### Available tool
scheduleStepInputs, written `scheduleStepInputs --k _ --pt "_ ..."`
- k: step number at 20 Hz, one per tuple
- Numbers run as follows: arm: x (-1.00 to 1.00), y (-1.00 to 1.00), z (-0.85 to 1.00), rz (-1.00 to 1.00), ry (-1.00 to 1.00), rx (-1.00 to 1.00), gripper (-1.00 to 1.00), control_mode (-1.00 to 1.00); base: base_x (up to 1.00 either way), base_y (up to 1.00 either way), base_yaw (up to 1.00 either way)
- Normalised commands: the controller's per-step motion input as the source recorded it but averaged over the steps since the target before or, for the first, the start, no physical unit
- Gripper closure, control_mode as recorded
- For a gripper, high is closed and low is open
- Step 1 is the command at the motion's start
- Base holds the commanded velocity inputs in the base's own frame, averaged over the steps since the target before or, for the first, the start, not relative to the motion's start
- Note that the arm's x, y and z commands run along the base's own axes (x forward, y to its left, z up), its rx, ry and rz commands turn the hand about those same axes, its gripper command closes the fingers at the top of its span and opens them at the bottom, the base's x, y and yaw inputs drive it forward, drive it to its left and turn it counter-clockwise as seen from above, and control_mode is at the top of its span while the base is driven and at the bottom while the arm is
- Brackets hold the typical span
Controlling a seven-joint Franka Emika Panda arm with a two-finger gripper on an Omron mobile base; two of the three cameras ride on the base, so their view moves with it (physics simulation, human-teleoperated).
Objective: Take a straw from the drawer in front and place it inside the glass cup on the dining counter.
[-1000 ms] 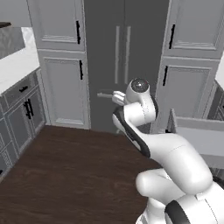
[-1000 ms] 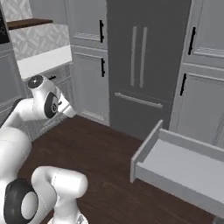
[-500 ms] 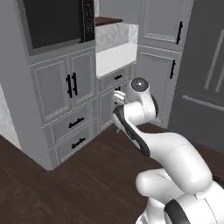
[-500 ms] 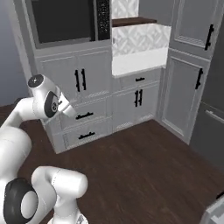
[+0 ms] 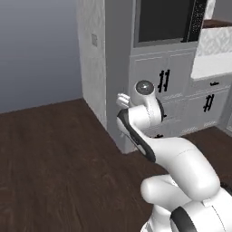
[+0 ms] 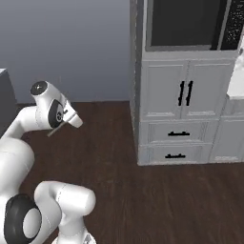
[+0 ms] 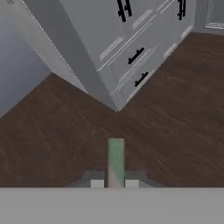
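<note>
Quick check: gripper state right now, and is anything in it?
Gripper: shut on the straw, which sticks out between the fingertips over the dark wood floor.

Dark wood plank floor [image 5: 54, 158] throughout. Plain blue-grey wall [image 5: 38, 50] at the back. Tall grey cabinet unit [image 6: 183, 95] stands on the floor: black built-in oven [image 6: 190, 21] on top, two panelled doors with black bar handles below, then two shallow drawers. White marble countertop [image 5: 210, 65] beside it, over more grey cabinets.
</note>
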Motion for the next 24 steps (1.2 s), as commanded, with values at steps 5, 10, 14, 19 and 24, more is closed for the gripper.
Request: scheduleStepInputs --k 5,10,14,19,24 --pt "0.00 0.00 0.00 0.00 0.00 0.00 1.00 1.00 0.31 0.35 0.67" --pt "0.00 0.00 0.00 0.00 0.00 0.00 1.00 1.00 1.00 -0.37 0.45" --pt "0.00 0.00 0.00 0.00 0.00 0.00 1.00 1.00 1.00 -0.29 0.41" --pt "0.00 0.00 0.00 0.00 0.00 0.00 1.00 1.00 1.00 -0.35 0.42" --pt "0.00 0.00 0.00 0.00 0.00 0.00 1.00 1.00 1.00 -0.49 0.39"
